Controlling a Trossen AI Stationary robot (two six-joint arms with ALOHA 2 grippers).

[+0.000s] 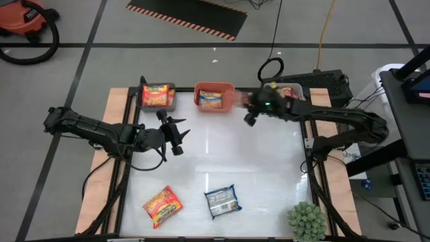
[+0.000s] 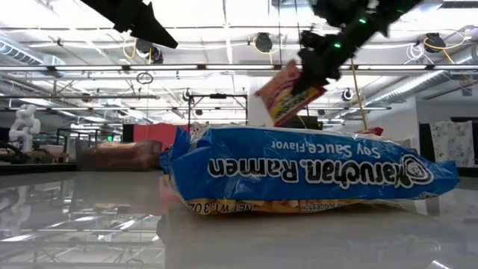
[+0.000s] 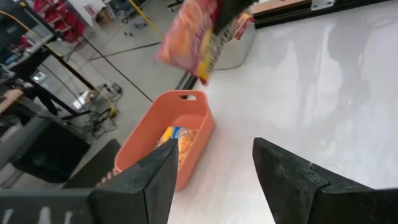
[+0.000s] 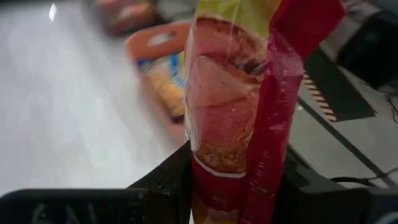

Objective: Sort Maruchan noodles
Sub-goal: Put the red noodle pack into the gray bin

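aloft, right gripper (image 1: 250, 107) clamping red packet (image 4: 249, 112), beside orange bin (image 1: 222, 87)

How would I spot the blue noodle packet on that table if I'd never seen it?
Start at the white table and find the green spiky plant at its near right corner. Just left of it lies the flat blue plastic Maruchan ramen packet. Its only neighbour on the tabletop, the packet farther left, is orange-red.

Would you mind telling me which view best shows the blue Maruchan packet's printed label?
The low view: the blue Maruchan packet fills the foreground, its "Maruchan Ramen, Soy Sauce Flavor" print legible though upside down. The high view shows it small, lying on the table's near side, text unreadable. Neither wrist view shows it.
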